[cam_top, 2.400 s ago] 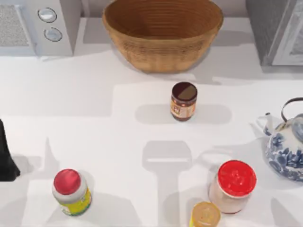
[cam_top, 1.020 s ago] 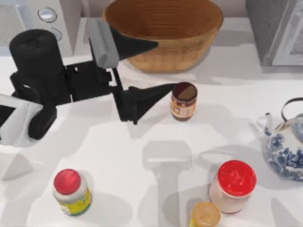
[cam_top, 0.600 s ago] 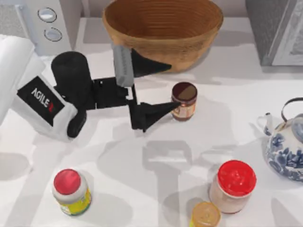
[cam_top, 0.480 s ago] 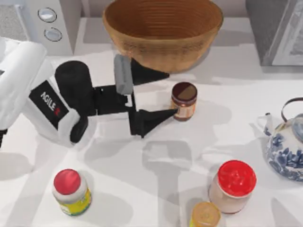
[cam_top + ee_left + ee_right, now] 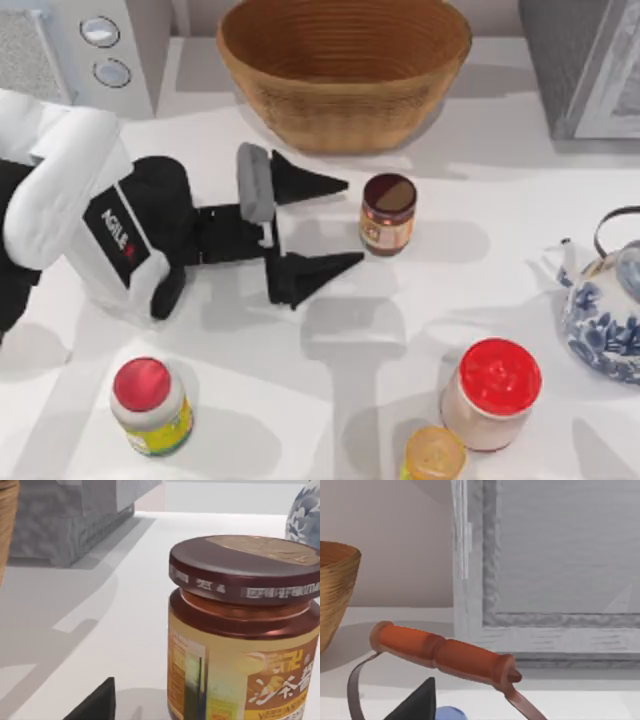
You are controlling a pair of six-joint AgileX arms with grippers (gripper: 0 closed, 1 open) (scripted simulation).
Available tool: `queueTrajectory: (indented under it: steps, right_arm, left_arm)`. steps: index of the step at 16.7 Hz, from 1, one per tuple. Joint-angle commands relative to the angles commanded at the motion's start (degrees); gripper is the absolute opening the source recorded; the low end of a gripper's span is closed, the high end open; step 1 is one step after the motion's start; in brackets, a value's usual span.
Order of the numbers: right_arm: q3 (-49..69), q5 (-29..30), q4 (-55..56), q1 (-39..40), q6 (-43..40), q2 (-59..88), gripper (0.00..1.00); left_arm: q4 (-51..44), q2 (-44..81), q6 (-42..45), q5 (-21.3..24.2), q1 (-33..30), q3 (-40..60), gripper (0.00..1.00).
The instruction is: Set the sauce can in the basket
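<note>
Sauce can (image 5: 388,214) upright on desk (image 5: 300,400) just right of frame centre, below basket (image 5: 344,70) at upper middle, apart from left gripper (image 5: 340,225), jaws spread wide and level with can, presumably to straddle it; right arm parked.

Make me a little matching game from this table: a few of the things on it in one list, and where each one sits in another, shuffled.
Things:
1. sauce can
2. basket
3. teapot
4. red-capped bottle

Places:
A. right edge of the table
B. near left part of the table
C. back of the table, middle
D. middle of the table, just past the open left gripper

Pairs: 1-D, 2-C, 3-A, 4-B
</note>
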Motion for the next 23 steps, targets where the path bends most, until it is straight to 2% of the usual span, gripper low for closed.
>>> queueTrajectory:
  steps: [4, 11, 15, 23]
  right_arm:
    - [0.0, 0.0, 0.0, 0.0, 0.0, 0.0, 1.00]
    - [0.0, 0.0, 0.0, 0.0, 0.0, 0.0, 1.00]
    - [0.0, 0.0, 0.0, 0.0, 0.0, 0.0, 1.00]
    - [0.0, 0.0, 0.0, 0.0, 0.0, 0.0, 1.00]
  left_arm:
    - [-0.6, 0.2, 0.0, -0.8, -0.9, 0.7, 1.00]
    - [-6.0, 3.1, -0.4, -8.1, -8.1, 9.5, 1.00]
    - [-6.1, 3.2, -0.4, -8.3, -8.3, 9.7, 1.00]
    - [-6.1, 3.2, -0.4, -8.3, -8.3, 9.7, 0.40]
